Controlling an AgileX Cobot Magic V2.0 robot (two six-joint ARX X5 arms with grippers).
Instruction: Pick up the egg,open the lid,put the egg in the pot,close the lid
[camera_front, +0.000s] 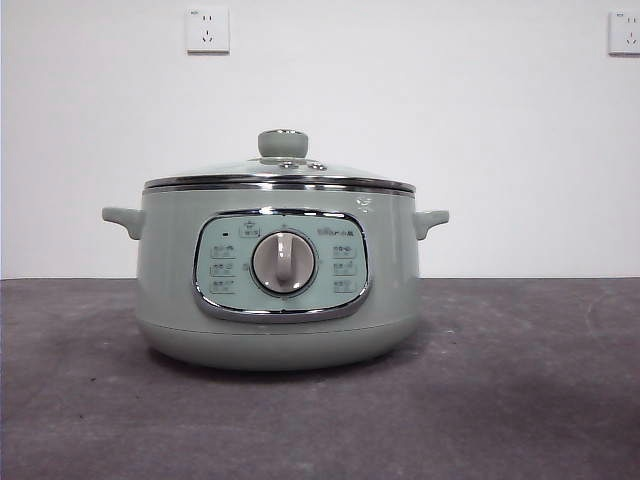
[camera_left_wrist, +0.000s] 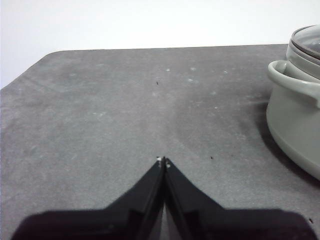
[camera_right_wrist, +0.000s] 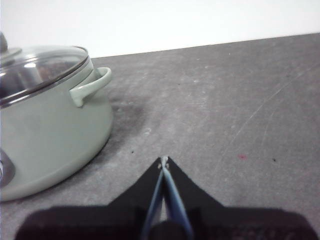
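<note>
The pale sage-green pot (camera_front: 278, 280) stands in the middle of the dark table, its dial facing the front camera. The glass lid (camera_front: 282, 172) with its green knob sits shut on the pot. The egg is out of view in all three pictures. My left gripper (camera_left_wrist: 163, 161) hovers over bare table, shut with nothing in it, and the pot (camera_left_wrist: 295, 115) with its lid (camera_left_wrist: 307, 42) is off to one side. My right gripper (camera_right_wrist: 163, 161) is also shut and holds nothing, with the pot (camera_right_wrist: 50, 135) and lid (camera_right_wrist: 42, 67) beside it. Neither arm shows in the front view.
A white wall with two sockets (camera_front: 208, 30) rises behind the table. A rounded table corner (camera_left_wrist: 47, 56) shows in the left wrist view. A small red mark (camera_right_wrist: 242, 157) lies on the table surface near the right gripper.
</note>
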